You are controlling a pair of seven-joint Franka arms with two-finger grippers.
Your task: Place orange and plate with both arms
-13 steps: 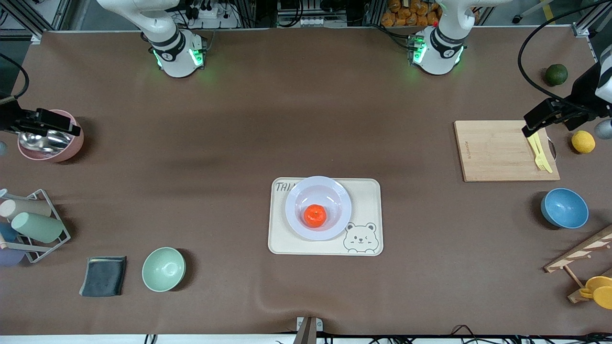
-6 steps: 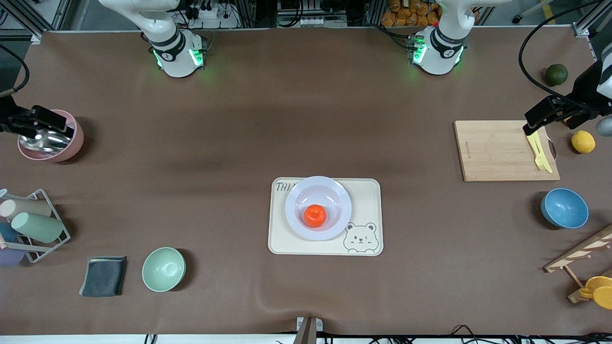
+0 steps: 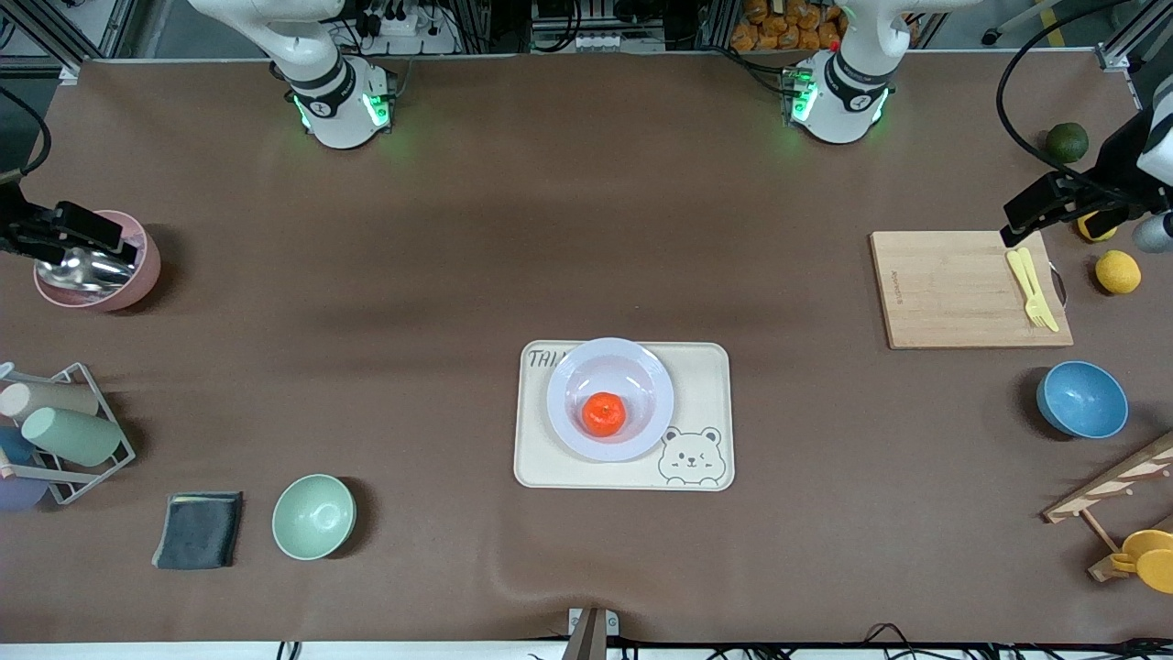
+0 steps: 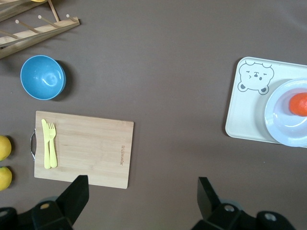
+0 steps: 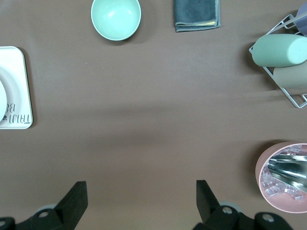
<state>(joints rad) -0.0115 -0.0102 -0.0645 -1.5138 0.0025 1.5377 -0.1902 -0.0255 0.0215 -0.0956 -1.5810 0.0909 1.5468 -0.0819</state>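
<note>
Brown matting covered our table (image 3: 458, 275). We held the left gripper (image 4: 139, 199) wide and empty over the cutting board's (image 3: 953, 289) edge at the left arm's end. Our right gripper (image 5: 136, 201) hung equally wide above bare mat beside the pink bowl (image 3: 137, 275). Mid-table, we saw the orange (image 3: 604, 413) resting in the plate (image 3: 568, 367), itself on the bear tray (image 3: 706, 403).
</note>
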